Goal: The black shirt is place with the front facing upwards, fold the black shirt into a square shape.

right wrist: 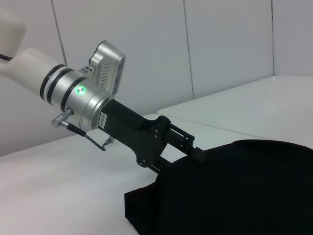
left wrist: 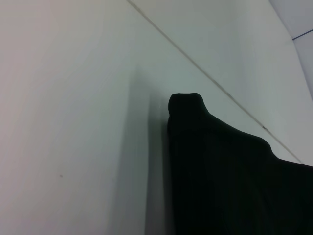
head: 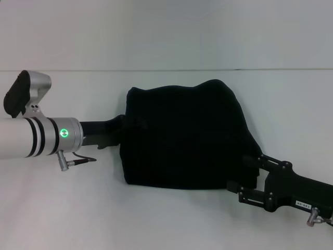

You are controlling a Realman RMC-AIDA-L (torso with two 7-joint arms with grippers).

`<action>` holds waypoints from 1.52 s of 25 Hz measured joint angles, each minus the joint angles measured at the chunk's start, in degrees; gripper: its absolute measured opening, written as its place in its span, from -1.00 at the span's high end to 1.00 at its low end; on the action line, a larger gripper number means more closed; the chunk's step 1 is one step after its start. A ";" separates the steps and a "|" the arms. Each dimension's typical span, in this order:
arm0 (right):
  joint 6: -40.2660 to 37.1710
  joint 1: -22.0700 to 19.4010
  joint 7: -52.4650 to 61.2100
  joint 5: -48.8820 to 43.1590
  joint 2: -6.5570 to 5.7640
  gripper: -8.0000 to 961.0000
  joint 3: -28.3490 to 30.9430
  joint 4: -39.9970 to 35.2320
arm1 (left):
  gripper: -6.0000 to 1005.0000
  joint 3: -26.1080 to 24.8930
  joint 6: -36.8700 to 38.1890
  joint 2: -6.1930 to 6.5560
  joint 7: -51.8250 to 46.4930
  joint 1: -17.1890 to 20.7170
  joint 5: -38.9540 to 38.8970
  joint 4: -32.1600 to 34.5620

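Observation:
The black shirt (head: 187, 138) lies folded in a bulky, raised heap on the white table (head: 166, 219); no lettering or label shows. My left gripper (head: 120, 131) reaches in from the left and is open at the shirt's left edge. The right wrist view shows its fingers (right wrist: 198, 153) open at the fabric (right wrist: 244, 191), which rises from the table towards them. My right gripper (head: 245, 174) is at the shirt's near right corner, touching the fabric. The left wrist view shows only a raised fold of the shirt (left wrist: 220, 166) against the table.
The white table top runs all around the shirt, and a white wall (head: 166, 31) stands behind it. A table seam or edge (head: 208, 70) runs across just behind the shirt. Nothing else lies on the table.

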 joint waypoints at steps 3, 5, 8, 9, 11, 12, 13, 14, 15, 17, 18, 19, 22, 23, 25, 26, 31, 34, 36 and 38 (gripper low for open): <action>-0.03 -0.01 0.01 0.04 0.00 -0.73 0.00 0.00 | -0.48 0.03 -0.02 0.00 0.02 0.09 0.01 0.05; -0.11 0.01 0.01 0.05 0.00 -0.73 0.00 0.01 | -0.36 0.05 -0.02 0.01 0.09 0.19 0.02 0.06; -0.45 0.05 0.01 0.06 0.00 -0.73 0.03 0.06 | -0.13 0.04 -0.01 0.01 0.52 0.28 0.00 0.08; -0.51 0.06 0.00 0.08 0.00 -0.73 0.04 0.07 | -0.05 0.04 -0.01 0.02 0.67 0.29 -0.03 0.08; -0.55 0.07 -0.06 0.14 0.00 -0.73 0.09 0.10 | 0.12 0.04 -0.02 0.02 0.87 0.24 -0.03 0.09; -0.56 0.07 -0.08 0.16 0.00 -0.73 0.11 0.12 | 0.21 0.00 -0.06 0.02 1.14 0.19 -0.03 0.09; -0.57 0.09 -0.08 0.18 0.00 -0.73 0.13 0.13 | 0.31 -0.05 -0.10 0.02 1.31 0.18 -0.07 0.09; -0.58 0.12 -0.09 0.21 0.00 -0.73 0.19 0.13 | 0.40 -0.14 -0.17 0.01 1.54 0.18 -0.15 0.08; -0.58 0.15 -0.09 0.23 0.00 -0.73 0.33 0.12 | 0.49 -0.27 -0.22 0.00 1.75 0.18 -0.28 0.08; -0.60 0.16 -0.10 0.23 0.00 -0.73 0.78 0.08 | 0.53 -0.58 -0.60 -0.02 2.13 0.21 -0.48 0.08; -0.60 0.19 -0.12 0.23 0.00 -0.73 1.07 0.07 | 0.55 -0.74 -0.85 -0.01 2.21 0.22 -0.50 0.08; -0.60 0.23 -0.14 0.23 0.00 -0.73 1.46 0.06 | 0.57 -1.16 -1.36 0.10 2.35 0.23 -0.52 0.10; -0.60 0.37 -0.17 0.23 0.00 -0.73 2.47 0.02 | 0.62 -3.21 -2.61 0.59 3.38 0.22 -0.52 0.16; -0.60 0.40 -0.18 0.23 0.00 -0.73 2.70 0.01 | 0.62 -3.92 -2.88 0.77 3.77 0.21 -0.52 0.17; -0.60 0.54 -0.23 0.27 0.00 -0.73 2.98 0.00 | 0.62 -5.03 -3.28 1.28 4.28 0.20 -0.52 0.17; -0.60 0.61 -0.24 0.28 0.00 -0.73 3.04 0.00 | 0.63 -5.25 -3.26 1.43 4.31 0.24 -0.52 0.18; -0.58 1.02 -0.23 0.31 0.00 -0.73 4.11 0.00 | 0.63 -6.43 -0.97 1.76 4.02 2.39 -0.55 0.17; -0.58 1.11 -0.17 0.31 0.00 -0.73 4.44 0.06 | 0.63 -8.67 1.00 1.43 4.16 4.12 -0.60 0.17; -0.56 1.12 -0.16 0.32 0.00 -0.73 4.47 0.08 | 0.63 -9.69 1.43 1.25 4.32 4.78 -0.60 0.18; -0.53 1.13 -0.14 0.31 0.00 -0.73 4.48 0.09 | 0.63 -9.87 1.30 1.22 4.30 5.00 -0.61 0.16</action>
